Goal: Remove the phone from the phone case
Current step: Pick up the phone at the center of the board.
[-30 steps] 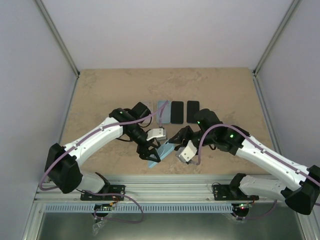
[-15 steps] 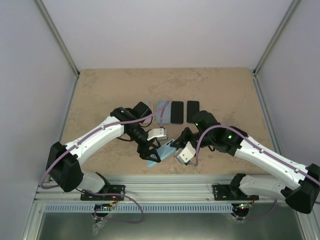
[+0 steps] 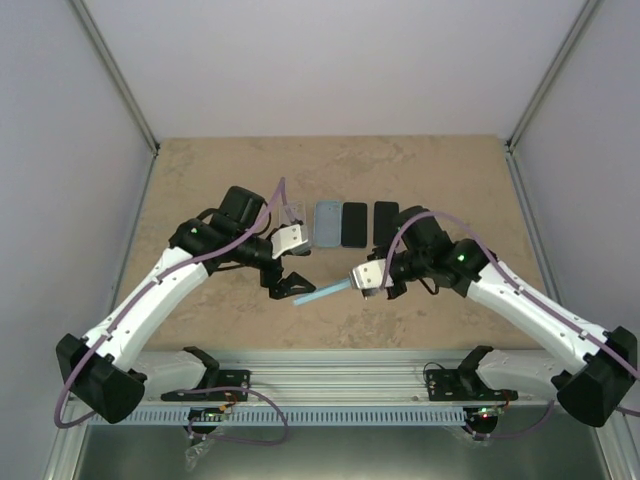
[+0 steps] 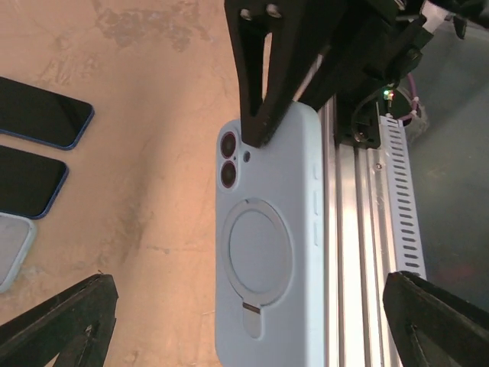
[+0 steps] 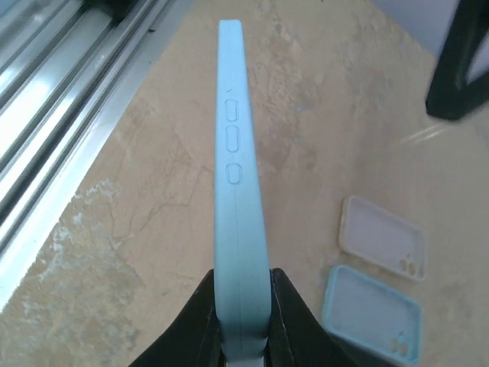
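The right gripper (image 5: 241,306) pinched one end of the light-blue phone case (image 5: 238,168), edge-up over the mottled beige tabletop (image 3: 200,180), just beyond the aluminium rail (image 3: 340,375). The left gripper (image 3: 283,284) gaped wide about the other end. Farther from the rail lay dark phones (image 3: 354,222). Only the left wrist view showed the case's magnetic-ring marking (image 4: 256,245); the right wrist view showed its side buttons (image 5: 234,145).

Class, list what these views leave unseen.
- Blue phone case screen side: left wrist shows its back, right wrist its edge, top view too small.
- Its camera end: partly covered by the right gripper, left wrist view.
- Clear case: partly behind the left arm, top view.
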